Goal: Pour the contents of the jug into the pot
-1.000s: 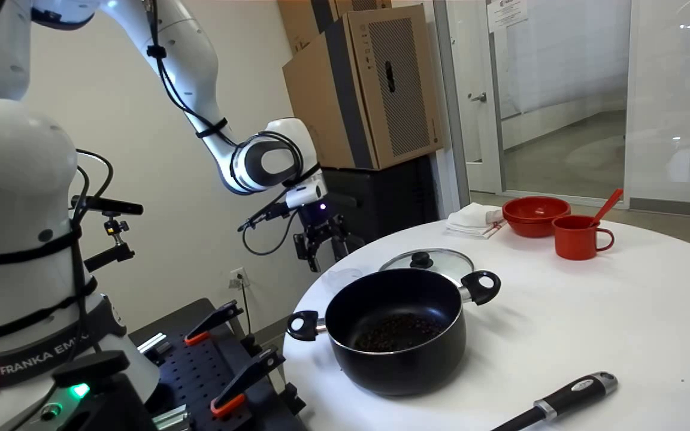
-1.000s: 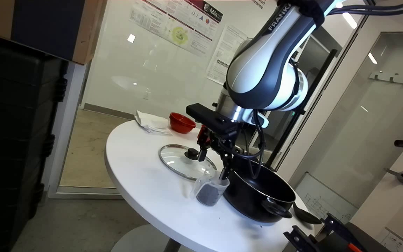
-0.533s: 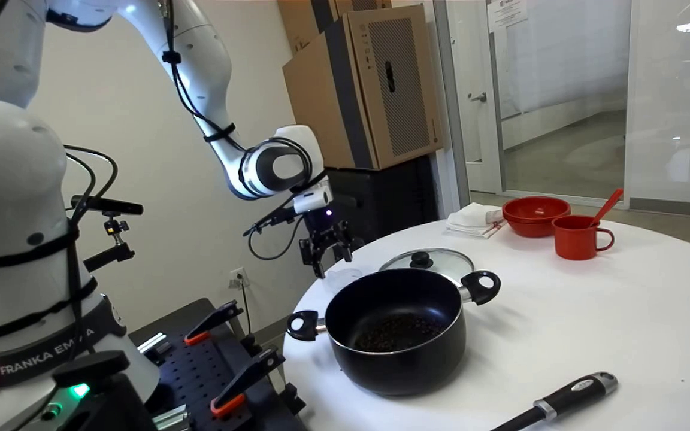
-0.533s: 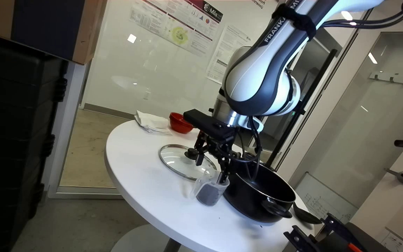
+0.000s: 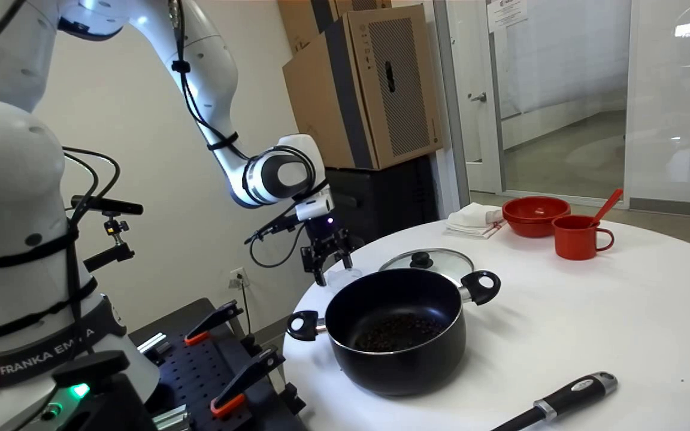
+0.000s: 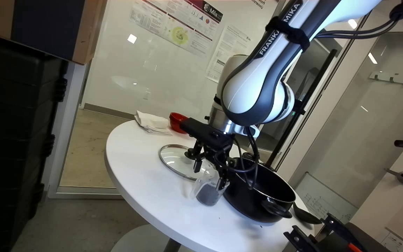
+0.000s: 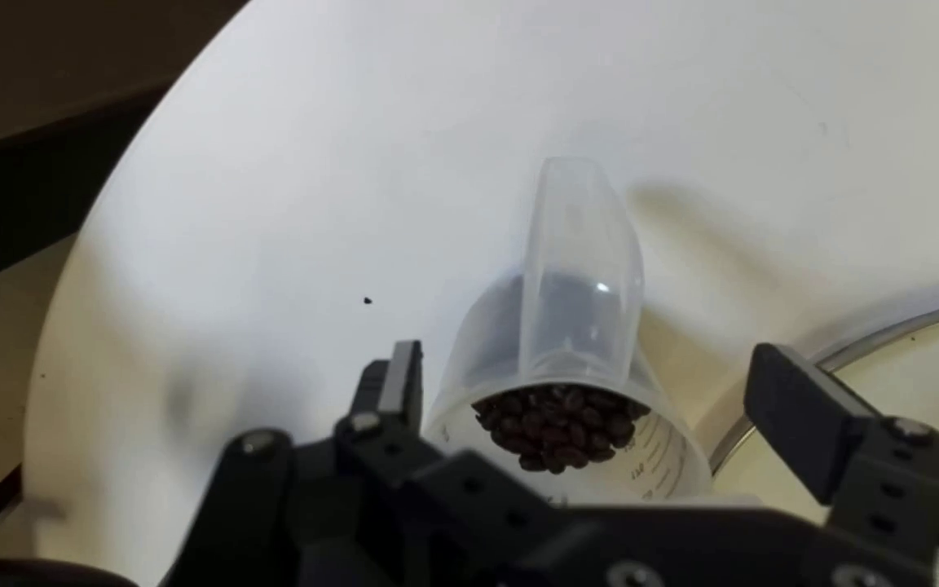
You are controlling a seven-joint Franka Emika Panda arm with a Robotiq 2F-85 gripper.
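The jug (image 6: 207, 196) is small and see-through, upright on the white table, with dark beans inside; it shows faintly in an exterior view (image 5: 345, 276) behind the pot. The black pot (image 5: 402, 368) stands beside it, with some dark beans on its bottom; its outer wall also shows in an exterior view (image 6: 245, 206). My gripper (image 6: 209, 176) is open and low over the jug. In the wrist view, the jug (image 7: 575, 322) lies between the spread fingers (image 7: 600, 391), its handle pointing away. Both fingers look apart from the jug's wall. The gripper's body hides the jug's near rim.
A glass lid (image 5: 453, 263) lies flat close to the jug and pot; its rim shows beside a finger in the wrist view (image 7: 910, 322). Red bowls (image 5: 533, 218), a red cup (image 5: 574, 240) and a white cloth (image 5: 469, 221) stand farther off. A black-handled utensil (image 5: 578, 398) lies beside the pot.
My gripper has moved down to the jug, with its fingers staying open. The jug, pot and lid have not moved.
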